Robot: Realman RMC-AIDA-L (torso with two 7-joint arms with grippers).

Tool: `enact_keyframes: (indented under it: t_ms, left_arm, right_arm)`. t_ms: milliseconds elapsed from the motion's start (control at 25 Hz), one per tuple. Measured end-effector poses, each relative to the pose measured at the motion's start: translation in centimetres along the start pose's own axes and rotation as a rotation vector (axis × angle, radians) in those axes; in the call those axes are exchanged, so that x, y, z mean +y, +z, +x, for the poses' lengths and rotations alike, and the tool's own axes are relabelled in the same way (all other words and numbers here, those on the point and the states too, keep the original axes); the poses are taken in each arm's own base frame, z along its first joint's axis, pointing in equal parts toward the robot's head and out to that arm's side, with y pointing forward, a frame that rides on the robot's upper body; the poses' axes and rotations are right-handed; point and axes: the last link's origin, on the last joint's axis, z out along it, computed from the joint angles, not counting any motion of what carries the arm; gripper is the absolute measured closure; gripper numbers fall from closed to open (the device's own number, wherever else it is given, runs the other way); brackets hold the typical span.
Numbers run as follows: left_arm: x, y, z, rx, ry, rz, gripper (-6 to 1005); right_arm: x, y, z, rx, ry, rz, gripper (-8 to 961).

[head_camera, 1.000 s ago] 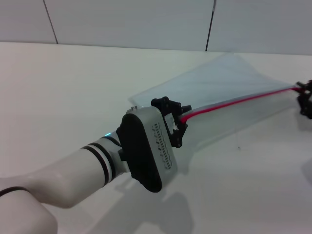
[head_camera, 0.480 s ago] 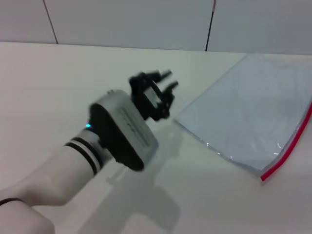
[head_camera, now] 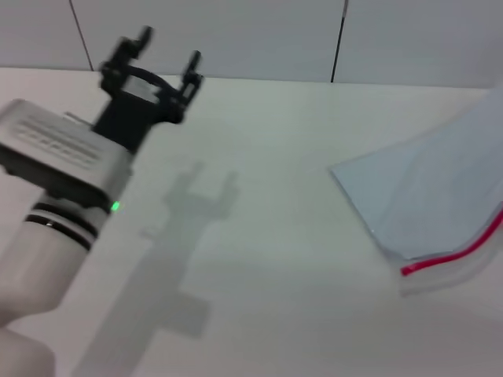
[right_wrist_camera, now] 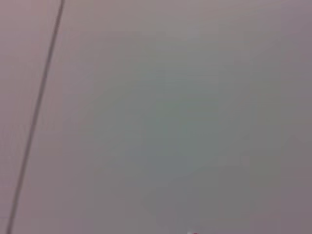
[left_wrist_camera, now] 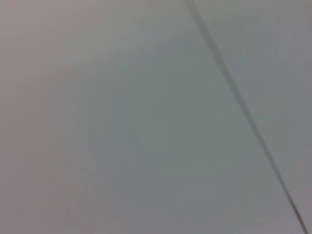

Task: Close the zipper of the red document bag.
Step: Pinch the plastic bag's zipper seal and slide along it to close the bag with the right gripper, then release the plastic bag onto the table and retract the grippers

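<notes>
The document bag (head_camera: 440,200) slants up off the white table at the right edge of the head view, pale blue-white and translucent. Its zipper (head_camera: 456,253) shows as a thin red strip along the near edge, running off the right side. My left gripper (head_camera: 169,49) is raised at the upper left, far from the bag, open with nothing between its two black fingers. The right gripper is out of view. Both wrist views show only a plain grey wall with a dark seam.
The white table (head_camera: 259,259) spreads between the left arm and the bag, carrying the arm's shadow. A grey panelled wall (head_camera: 236,35) stands behind the table's far edge.
The left gripper let go of the bag's zipper end and swung up and to the far left. The bag dropped and slid right; the right gripper left the view.
</notes>
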Motion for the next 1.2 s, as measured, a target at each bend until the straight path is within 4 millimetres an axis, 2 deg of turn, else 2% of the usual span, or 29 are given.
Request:
enact_keyframes:
  t_ms: [200,320,440,520,640,880,1000,1200]
  left_arm:
    - [-3.1,-0.7,-1.1,0.063,-0.184,0.054,360]
    - [-4.2,-1.4,-1.5,0.101,-0.215,0.072,244]
    - [-4.4,-1.8,-1.5,0.129,-0.203,0.085,188]
    - [-4.5,-1.9,-1.4,0.137,-0.199,0.091,150]
    - [-4.7,-2.1,-1.5,0.139,-0.194,0.092,150]
    - [-4.9,-2.2,-1.6,0.142,-0.19,0.098,151]
    - [-5.0,-2.3,-1.6,0.15,-0.188,0.103,151]
    - [-5.1,-2.3,-1.6,0.157,-0.189,0.121,152]
  right_arm:
    - [0.7,-1.4,-0.9,-0.083,0.047,-0.019,158]
    - [0.6,-2.2,-1.3,-0.12,0.052,-0.013,111]
    - [0.3,-2.9,-1.6,-0.146,0.05,-0.002,63]
    - [0.3,-2.6,-1.1,-0.11,0.021,-0.01,65]
    - [0.1,-1.7,0.6,0.023,-0.025,-0.018,67]
    - [-2.1,-0.7,3.5,0.272,-0.113,0.019,67]
    - [-2.2,-0.9,3.4,0.256,-0.097,0.043,66]
    - [-0.8,-1.4,1.5,0.092,-0.037,0.029,66]
